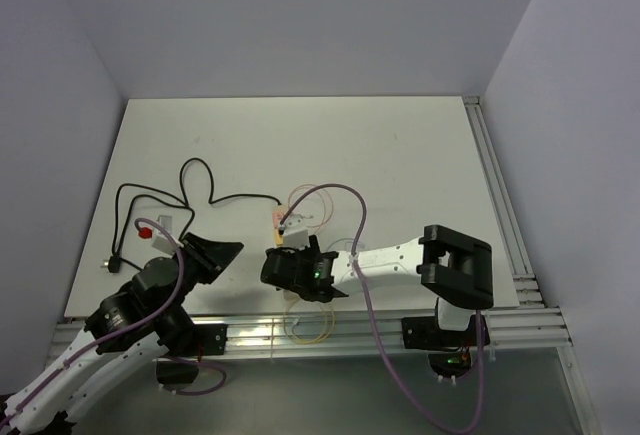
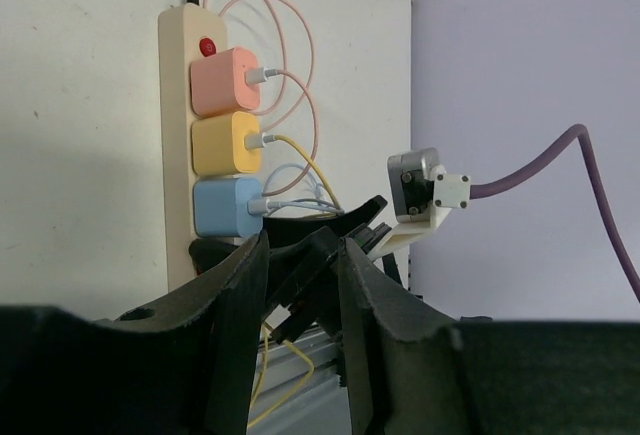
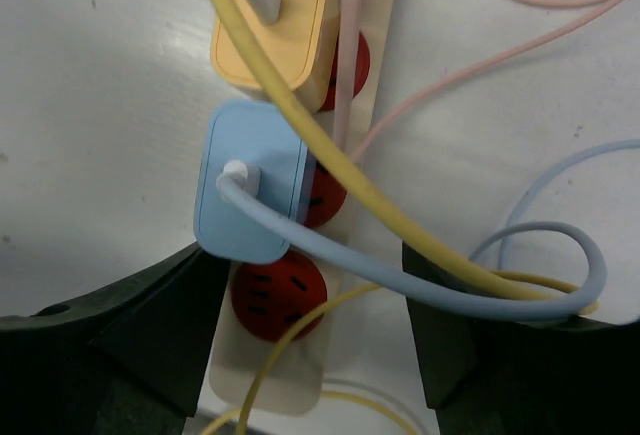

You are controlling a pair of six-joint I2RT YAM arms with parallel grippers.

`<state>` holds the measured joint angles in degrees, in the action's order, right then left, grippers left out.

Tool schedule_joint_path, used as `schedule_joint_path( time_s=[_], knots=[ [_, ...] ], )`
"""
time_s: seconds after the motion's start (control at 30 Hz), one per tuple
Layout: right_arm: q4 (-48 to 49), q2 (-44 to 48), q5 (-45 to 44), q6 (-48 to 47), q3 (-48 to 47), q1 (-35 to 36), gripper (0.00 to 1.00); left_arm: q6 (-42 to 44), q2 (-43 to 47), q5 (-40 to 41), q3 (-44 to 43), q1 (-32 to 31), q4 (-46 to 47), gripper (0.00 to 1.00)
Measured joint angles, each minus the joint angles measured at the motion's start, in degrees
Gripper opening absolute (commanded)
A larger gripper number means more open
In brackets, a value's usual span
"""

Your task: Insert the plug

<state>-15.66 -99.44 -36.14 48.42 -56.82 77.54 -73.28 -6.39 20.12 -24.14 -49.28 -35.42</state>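
Observation:
A cream power strip [image 2: 176,135] lies on the white table with pink [image 2: 225,81], yellow [image 2: 226,144] and blue [image 2: 226,206] chargers plugged in a row. In the right wrist view the blue charger [image 3: 252,183] sits in the strip [image 3: 275,375], just above an empty red socket [image 3: 280,293]; the yellow charger [image 3: 280,25] is beyond it. My right gripper [image 3: 310,355] is open and empty, its fingers straddling the strip's near end [image 1: 300,267]. My left gripper [image 2: 305,305] is open and empty, raised to the left of the strip [image 1: 222,253].
Pink, yellow and blue cables [image 3: 400,265] loop across the strip and table. The strip's black cord [image 1: 190,180] snakes left to a plug [image 1: 112,263]. A small red and white part of my left wrist shows near it. Metal rails [image 1: 400,320] run along the near and right edges.

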Motion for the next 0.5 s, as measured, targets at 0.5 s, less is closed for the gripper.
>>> schedule_joint_path(
  time_s=[0.5],
  knots=[
    [-1.62,3.45,9.14,-4.28,1.68,-0.28,0.71,-0.98,-1.14,-0.07,0.00,0.00,0.50,0.40]
  ],
)
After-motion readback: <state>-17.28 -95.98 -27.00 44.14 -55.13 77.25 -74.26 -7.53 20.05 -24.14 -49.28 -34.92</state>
